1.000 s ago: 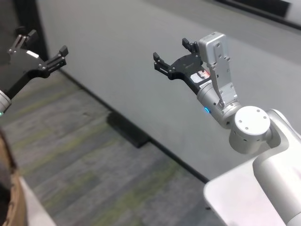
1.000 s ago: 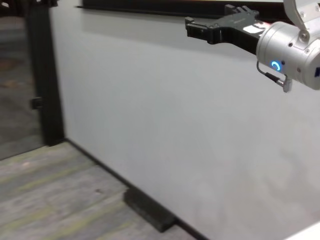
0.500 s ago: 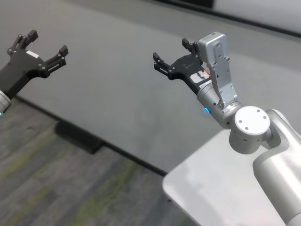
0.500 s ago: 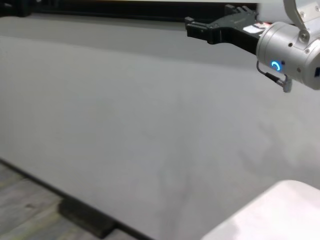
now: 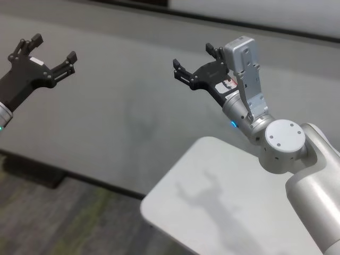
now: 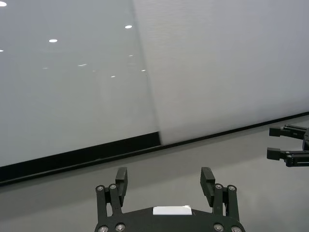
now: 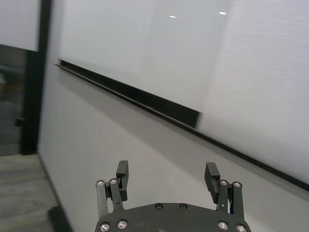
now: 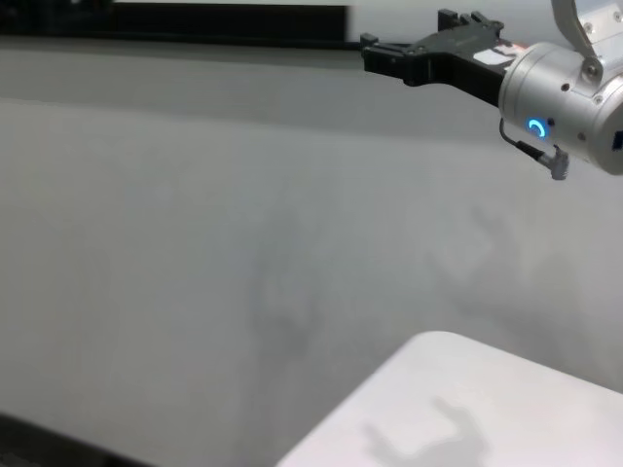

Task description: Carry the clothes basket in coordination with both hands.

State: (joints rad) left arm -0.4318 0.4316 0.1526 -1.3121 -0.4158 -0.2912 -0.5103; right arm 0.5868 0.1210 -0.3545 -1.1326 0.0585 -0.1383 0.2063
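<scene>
Oddly, the clothes basket appears in none of the views, so which way it lies from either claw, and which arm is nearer, cannot be told. Both arms are raised in front of a grey wall. The left claw hangs at the left, fingers spread wide and empty. The right claw is level with it, equally agape and empty, above the far edge of a white counter whose visible part is bare.
</scene>
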